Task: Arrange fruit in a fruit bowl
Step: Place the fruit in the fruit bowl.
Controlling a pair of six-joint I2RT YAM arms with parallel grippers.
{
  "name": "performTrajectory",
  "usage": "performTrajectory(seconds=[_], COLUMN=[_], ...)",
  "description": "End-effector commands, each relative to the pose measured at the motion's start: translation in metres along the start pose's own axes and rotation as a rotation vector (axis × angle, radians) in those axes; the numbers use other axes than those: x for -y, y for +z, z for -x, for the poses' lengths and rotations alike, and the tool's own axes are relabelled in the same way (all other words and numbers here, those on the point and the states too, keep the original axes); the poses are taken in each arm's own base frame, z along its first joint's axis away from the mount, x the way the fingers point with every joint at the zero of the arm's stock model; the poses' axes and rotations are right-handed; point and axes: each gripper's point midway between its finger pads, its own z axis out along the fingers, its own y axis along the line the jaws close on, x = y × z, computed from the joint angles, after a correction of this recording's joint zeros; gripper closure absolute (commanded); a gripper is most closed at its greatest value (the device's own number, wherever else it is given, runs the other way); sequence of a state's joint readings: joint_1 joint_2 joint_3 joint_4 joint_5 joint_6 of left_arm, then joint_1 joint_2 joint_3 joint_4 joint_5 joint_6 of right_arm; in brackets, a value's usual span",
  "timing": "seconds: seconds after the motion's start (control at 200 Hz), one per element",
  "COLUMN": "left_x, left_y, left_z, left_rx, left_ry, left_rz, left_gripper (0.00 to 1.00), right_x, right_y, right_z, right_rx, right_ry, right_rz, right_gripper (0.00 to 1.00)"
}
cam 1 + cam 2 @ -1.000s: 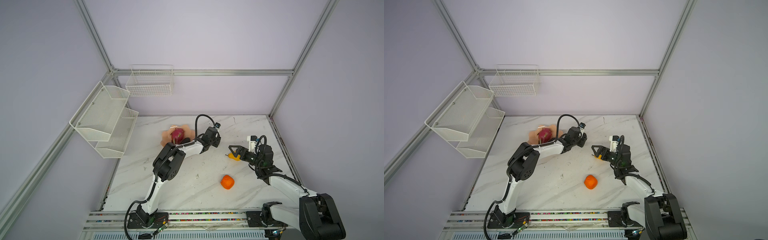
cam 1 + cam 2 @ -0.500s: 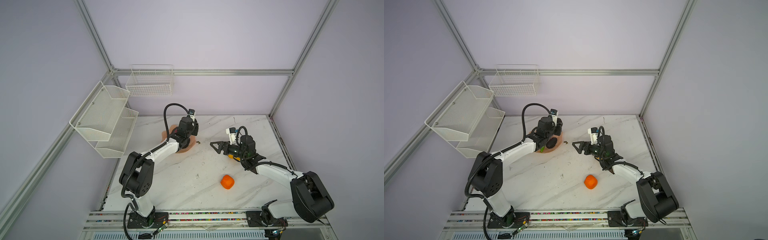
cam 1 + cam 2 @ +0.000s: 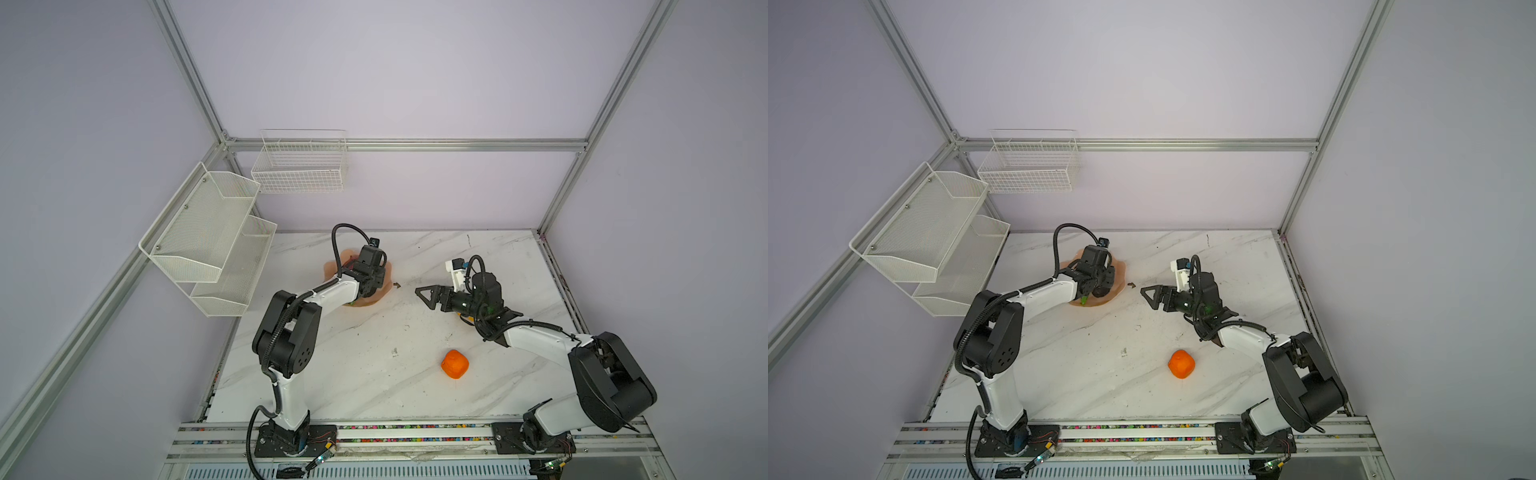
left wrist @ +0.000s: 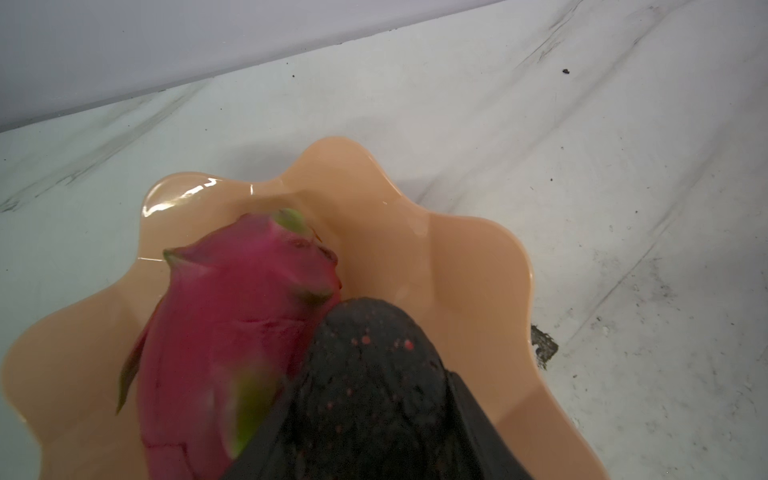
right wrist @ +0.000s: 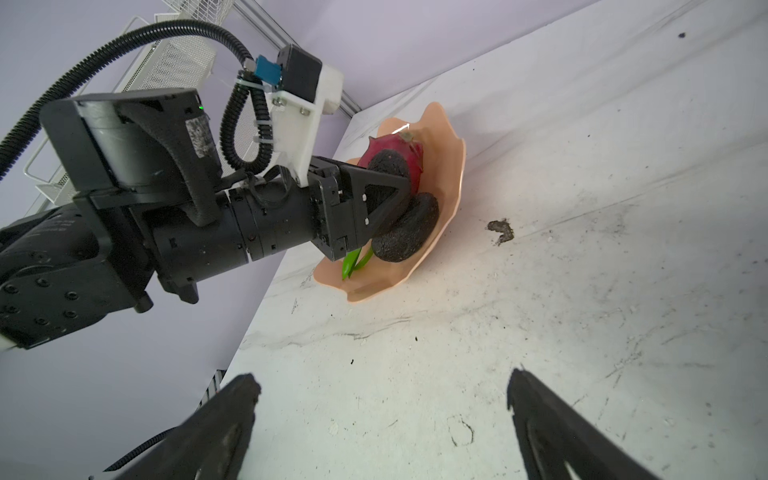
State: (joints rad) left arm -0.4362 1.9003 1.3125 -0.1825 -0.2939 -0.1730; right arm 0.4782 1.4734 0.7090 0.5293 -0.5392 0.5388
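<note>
White shells and black joints form the left arm (image 3: 328, 294) and right arm (image 3: 540, 338). A black ribbed cable (image 5: 124, 37) reaches the left wrist's white bracket (image 5: 299, 124), behind the black left pincer (image 5: 401, 191).

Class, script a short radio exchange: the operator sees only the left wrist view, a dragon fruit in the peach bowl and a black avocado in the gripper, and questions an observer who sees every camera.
Operator: Is anything else in the bowl?
Observer: Yes, a second avocado lies in the bowl beside the dragon fruit.
Operator: Where is the orange?
Observer: The orange sits on the marble table, apart from the bowl and nearer the right arm.
</note>
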Motion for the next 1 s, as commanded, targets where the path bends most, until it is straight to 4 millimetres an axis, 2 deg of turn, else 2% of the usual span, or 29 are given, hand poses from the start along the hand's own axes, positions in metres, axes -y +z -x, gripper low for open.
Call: performTrajectory(seconds=[0.0, 0.27, 0.485, 0.685, 0.805, 0.995], left_x=[0.001, 0.004, 0.006, 0.005, 0.003, 0.003], left_y=[-0.007, 0.003, 0.019, 0.022, 0.013, -0.023], left_z=[0.045, 0.054, 0.055, 0.056, 0.062, 0.081], left_rx=[0.102, 0.121, 0.102, 0.099, 0.119, 0.196], left_ry=[-0.041, -0.032, -0.014, -0.007, -0.014, -0.035], left_rz=[-0.003, 0.004, 0.021, 0.033, 0.028, -0.022], left_gripper=[0.54, 0.51, 0.46, 0.34, 0.30, 0.27], right_x=[-0.009, -0.005, -0.003, -0.001, -0.001, -0.004], right_y=[-0.004, -0.002, 0.000, 0.000, -0.001, -0.005], right_z=[0.008, 0.006, 0.003, 0.001, 0.002, 0.004], right_rx=[0.039, 0.032, 0.023, 0.021, 0.022, 0.028], right_ry=[-0.014, -0.009, -0.005, -0.003, -0.003, -0.013], right_rz=[0.017, 0.008, 0.008, 0.001, -0.001, -0.003], right_gripper=[0.03, 0.03, 0.03, 0.03, 0.03, 0.03])
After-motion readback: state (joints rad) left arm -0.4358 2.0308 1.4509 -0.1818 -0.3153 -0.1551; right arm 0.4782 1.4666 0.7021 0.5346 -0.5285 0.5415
